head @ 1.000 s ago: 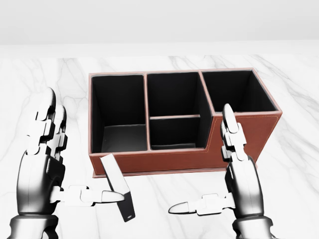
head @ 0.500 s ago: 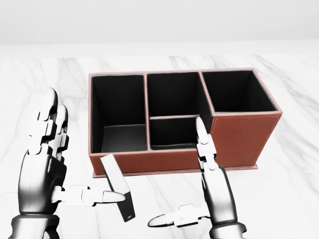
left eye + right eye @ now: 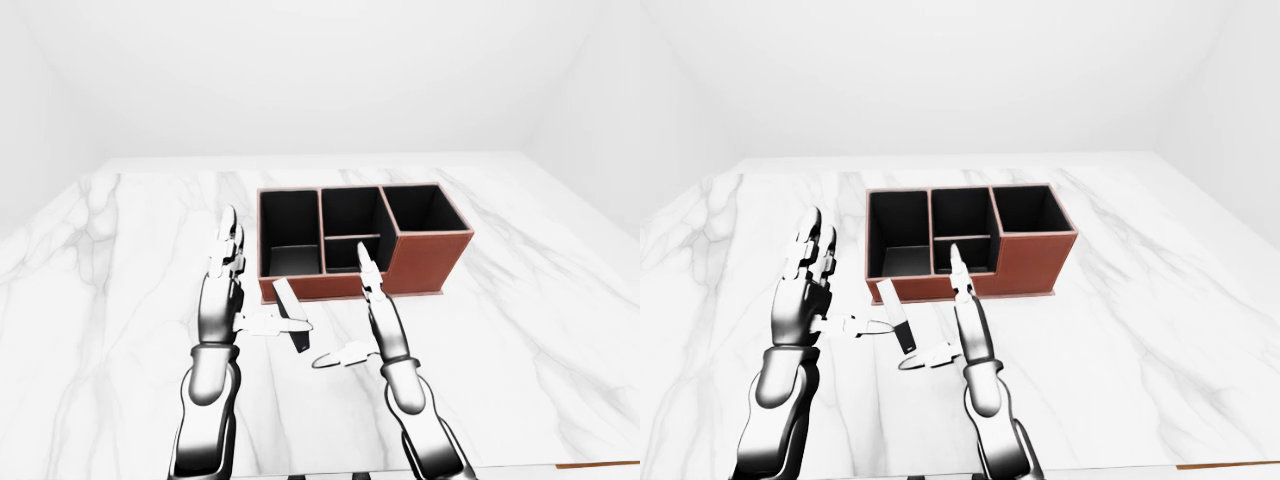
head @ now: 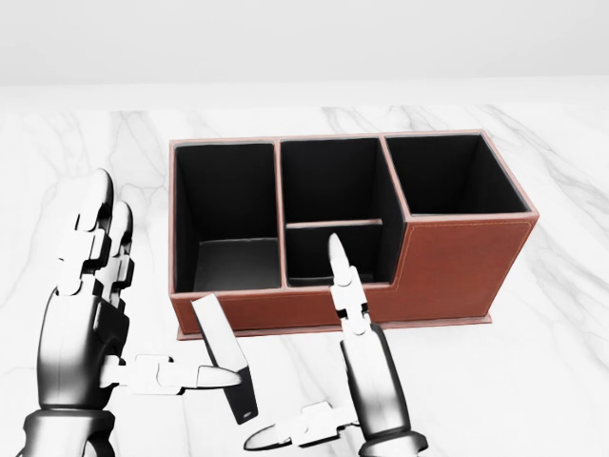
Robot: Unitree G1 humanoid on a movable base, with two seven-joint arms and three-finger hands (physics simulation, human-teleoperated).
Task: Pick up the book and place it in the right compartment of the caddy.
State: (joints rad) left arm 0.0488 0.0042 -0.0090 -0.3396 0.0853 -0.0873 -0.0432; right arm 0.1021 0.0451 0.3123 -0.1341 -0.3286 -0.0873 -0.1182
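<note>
The book [image 4: 224, 357] is thin, with a pale cover and a black spine. It stands tilted on edge on the marble table, just below the caddy's left compartment in the head view. The brown leather caddy [image 4: 466, 267] has black-lined compartments, and its right compartment [image 4: 455, 171] holds nothing. My left hand [image 4: 157, 286] is open with its fingers pointing up, and its thumb [image 4: 205, 376] reaches over the book without touching it. My right hand [image 4: 295, 343] is open just right of the book, with its thumb [image 4: 276, 433] reaching below it and not touching.
The white marble table [image 3: 520, 330] stretches wide around the caddy. The caddy's left compartment [image 4: 226, 205] and its split middle compartment [image 4: 331, 214] hold nothing. A pale wall rises beyond the table's far edge.
My right hand has moved left, from below the caddy's right compartment to below the middle one, close beside the book. The left hand, the book and the caddy have not moved.
</note>
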